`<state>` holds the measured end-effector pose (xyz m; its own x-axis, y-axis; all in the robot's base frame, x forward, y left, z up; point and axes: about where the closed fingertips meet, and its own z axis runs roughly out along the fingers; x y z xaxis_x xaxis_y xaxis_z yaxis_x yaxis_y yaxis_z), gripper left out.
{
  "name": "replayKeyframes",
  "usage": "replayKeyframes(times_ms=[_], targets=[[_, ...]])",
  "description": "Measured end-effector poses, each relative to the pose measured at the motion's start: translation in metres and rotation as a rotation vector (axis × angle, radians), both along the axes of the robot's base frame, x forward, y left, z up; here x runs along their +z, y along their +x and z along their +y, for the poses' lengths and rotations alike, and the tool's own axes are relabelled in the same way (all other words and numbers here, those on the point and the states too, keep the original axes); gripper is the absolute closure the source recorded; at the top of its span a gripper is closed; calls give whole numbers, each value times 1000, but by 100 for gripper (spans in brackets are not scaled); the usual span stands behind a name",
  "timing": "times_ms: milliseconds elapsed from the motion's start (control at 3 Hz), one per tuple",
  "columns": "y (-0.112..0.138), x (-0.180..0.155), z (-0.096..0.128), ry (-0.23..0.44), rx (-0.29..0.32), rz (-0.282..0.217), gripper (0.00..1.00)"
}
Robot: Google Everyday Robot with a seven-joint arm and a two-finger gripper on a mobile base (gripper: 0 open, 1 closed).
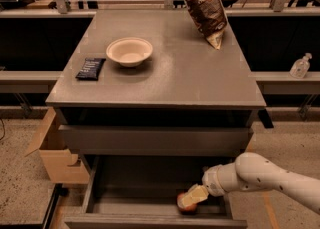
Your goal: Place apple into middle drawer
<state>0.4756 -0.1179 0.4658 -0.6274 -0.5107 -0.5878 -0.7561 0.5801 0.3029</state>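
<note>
1. Camera view, nearest part: the middle drawer [135, 183] stands pulled out at the foot of the cabinet [175, 88]. Its flat dark floor and thin front edge are showing.
2. The apple [184, 206] lies inside that drawer, low at the cabinet's front and right of its centre line, close behind the drawer's front edge. Only a red sliver of it shows.
3. The gripper [192, 196] sits right on top of the apple, covering most of it, tilted down and to the left. I cannot tell whether it is clamped on the apple or merely resting against it.
4. The white arm [260, 175] reaches in from the cabinet's right side, past the drawer's right wall.
5. Above the open drawer, a drawer with a tall plain grey front [155, 140] is closed in the cabinet.
6. A cardboard box [55, 155] stands on the floor against the cabinet's left side.
7. On the cabinet top, a black snack packet [91, 68] lies near the left edge, with a cream bowl [129, 51] just to its right.
8. A brown chip bag [205, 5] stands at the cabinet top's far right corner.
9. A clear bottle [300, 66] stands on a ledge off the cabinet's right side.
</note>
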Motion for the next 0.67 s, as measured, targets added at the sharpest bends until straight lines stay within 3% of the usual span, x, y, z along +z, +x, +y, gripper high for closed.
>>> replayKeyframes(times_ms=[333,667], targets=[[-7,18,-19,-10,-47,-41,0],[-20,34,-49,-24,-136,-72,0]])
